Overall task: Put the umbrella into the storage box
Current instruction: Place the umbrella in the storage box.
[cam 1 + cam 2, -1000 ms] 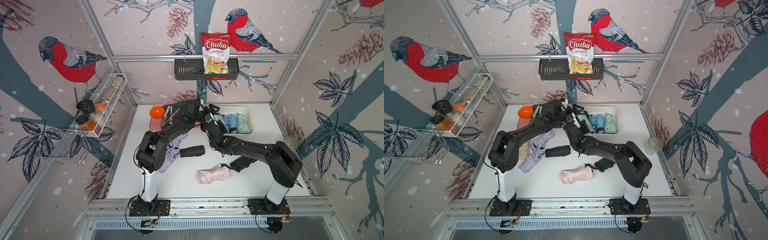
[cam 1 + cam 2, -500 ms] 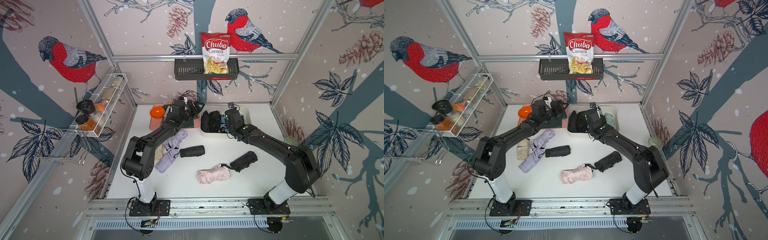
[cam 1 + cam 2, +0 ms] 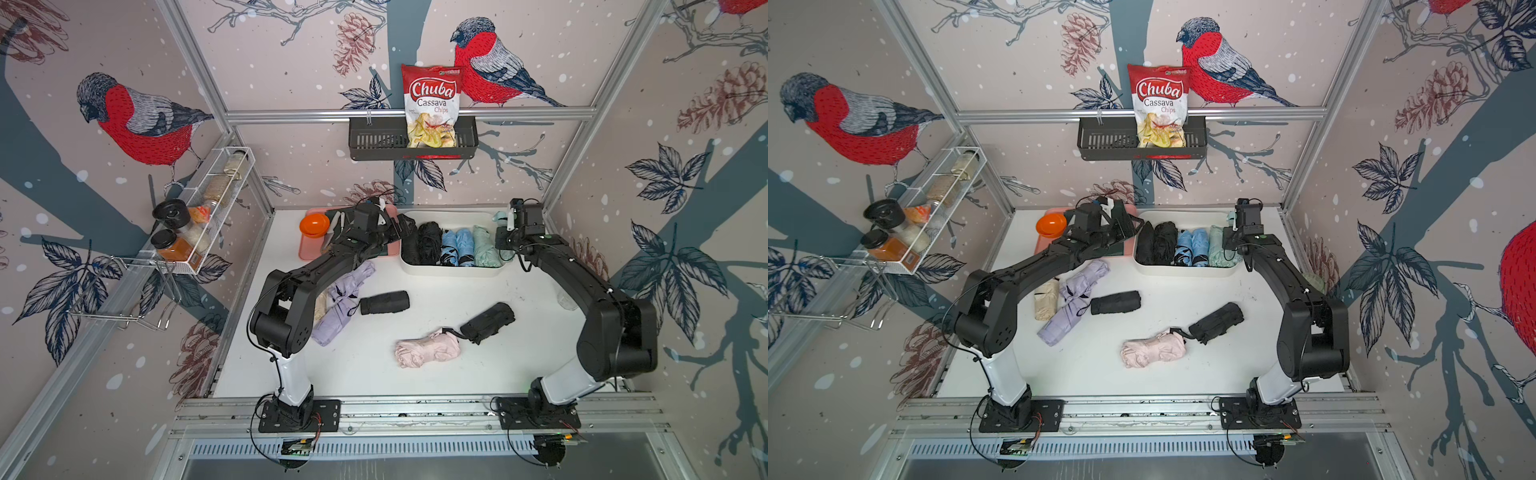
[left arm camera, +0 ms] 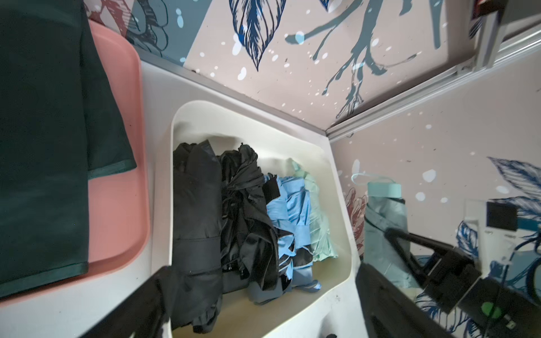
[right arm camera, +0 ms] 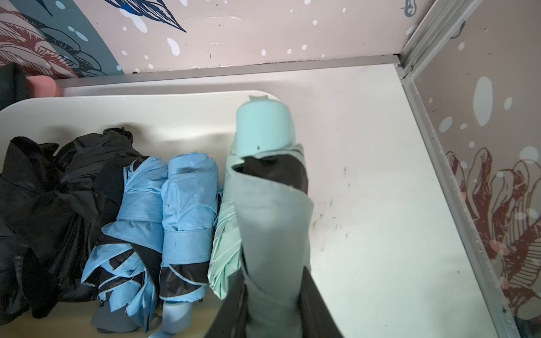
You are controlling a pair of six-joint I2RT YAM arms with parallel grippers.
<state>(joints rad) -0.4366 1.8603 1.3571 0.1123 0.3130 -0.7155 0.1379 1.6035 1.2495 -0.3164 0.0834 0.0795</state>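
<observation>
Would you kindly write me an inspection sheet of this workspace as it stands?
Surface: white table, with lilac umbrella, beige umbrella, pink umbrella and two black ones lying loose.
Job's things: storage box holds black umbrellas, blue umbrellas, a mint umbrella; teal-handled umbrella held at its right end, not yet in.
Clutter: pink tray with orange bowl and dark green cloth.
Grippers: left gripper open, empty, by the box's left end; right gripper shut on the teal-handled umbrella.
Cables: thin black cable loops loose at the right wrist.
Surroundings: chip bag in black wall basket; wire spice rack on a side wall.
</observation>
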